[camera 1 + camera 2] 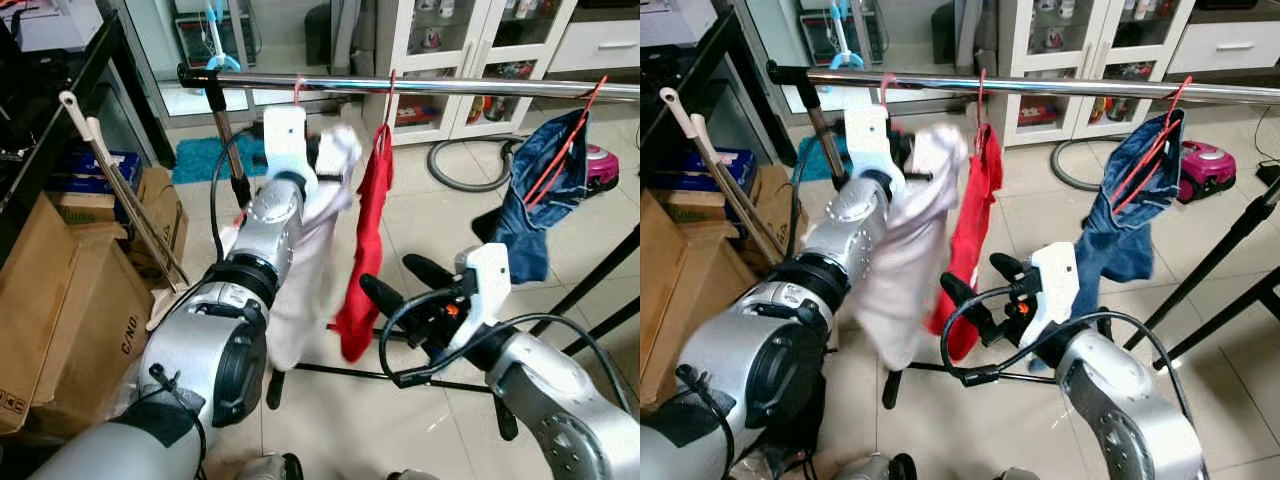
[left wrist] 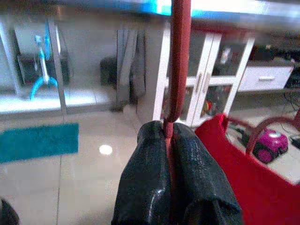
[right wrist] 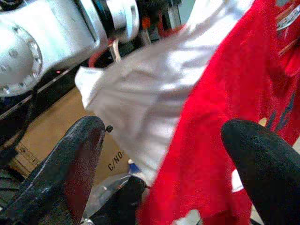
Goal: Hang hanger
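Red hanger (image 2: 177,70) stood upright, clamped in the left gripper (image 2: 171,140) jaws, hook at twelve o'clock up at the chrome rail (image 1: 450,87). The right gripper (image 3: 164,154), jaws wide, waited lower, at four o'clock.

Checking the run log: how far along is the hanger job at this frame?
Done: a red garment and a blue garment already hang on the rail. In hand: the left gripper is shut on a red hanger carrying a white garment, raised to the rail. Left: hook seated cannot be confirmed; release follows. The right gripper is open, near the red garment.
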### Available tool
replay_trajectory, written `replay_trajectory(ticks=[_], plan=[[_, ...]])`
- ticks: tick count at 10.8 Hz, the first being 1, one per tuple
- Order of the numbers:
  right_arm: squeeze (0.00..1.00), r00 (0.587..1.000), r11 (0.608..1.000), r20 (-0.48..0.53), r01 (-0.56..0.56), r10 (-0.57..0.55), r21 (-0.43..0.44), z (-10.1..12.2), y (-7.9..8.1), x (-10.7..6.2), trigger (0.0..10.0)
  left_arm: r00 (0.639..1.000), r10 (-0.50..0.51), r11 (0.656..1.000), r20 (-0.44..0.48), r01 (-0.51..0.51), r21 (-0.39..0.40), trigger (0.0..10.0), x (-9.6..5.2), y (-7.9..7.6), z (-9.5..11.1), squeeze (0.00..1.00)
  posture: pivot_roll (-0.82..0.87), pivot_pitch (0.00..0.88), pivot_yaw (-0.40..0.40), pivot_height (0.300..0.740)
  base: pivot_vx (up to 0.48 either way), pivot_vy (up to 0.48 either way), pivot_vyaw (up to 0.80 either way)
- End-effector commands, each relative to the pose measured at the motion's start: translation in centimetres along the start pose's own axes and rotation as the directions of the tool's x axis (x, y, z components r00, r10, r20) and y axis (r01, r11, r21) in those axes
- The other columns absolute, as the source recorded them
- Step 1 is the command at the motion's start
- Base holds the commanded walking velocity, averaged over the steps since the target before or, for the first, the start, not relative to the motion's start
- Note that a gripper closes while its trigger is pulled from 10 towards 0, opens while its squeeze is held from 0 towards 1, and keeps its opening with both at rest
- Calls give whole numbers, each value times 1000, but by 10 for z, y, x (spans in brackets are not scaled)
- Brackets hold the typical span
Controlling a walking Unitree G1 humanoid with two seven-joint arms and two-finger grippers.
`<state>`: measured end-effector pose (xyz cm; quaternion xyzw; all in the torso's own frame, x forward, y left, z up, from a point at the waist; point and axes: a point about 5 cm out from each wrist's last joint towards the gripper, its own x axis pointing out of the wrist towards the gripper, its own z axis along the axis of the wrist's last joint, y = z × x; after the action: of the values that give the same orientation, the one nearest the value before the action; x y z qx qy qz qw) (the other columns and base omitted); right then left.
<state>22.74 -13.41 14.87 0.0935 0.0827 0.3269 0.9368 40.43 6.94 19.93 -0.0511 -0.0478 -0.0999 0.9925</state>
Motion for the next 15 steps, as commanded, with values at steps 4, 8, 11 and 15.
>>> replay_trajectory(ticks=[4,8,11,15], plan=[[0,1000,1000,21,-18,18,-9,0,0,6,10000,994,50,996,99,-56,63,10000,7,18,31,0,-185,0,122,740,0,0,0],[0,1000,1000,-2,-1,1,-7,-6,1,-4,10000,995,101,987,-14,-99,131,10000,8,46,27,0,-223,25,120,740,0,0,0],[0,1000,1000,-18,16,-16,2,-10,6,-11,10000,985,106,984,-137,-84,158,10000,5,55,13,0,-257,52,128,740,0,0,0],[0,999,1000,-31,27,-27,8,-12,8,-16,10000,967,110,976,-230,-62,208,10000,1,60,-1,0,-273,75,131,740,0,0,0]])
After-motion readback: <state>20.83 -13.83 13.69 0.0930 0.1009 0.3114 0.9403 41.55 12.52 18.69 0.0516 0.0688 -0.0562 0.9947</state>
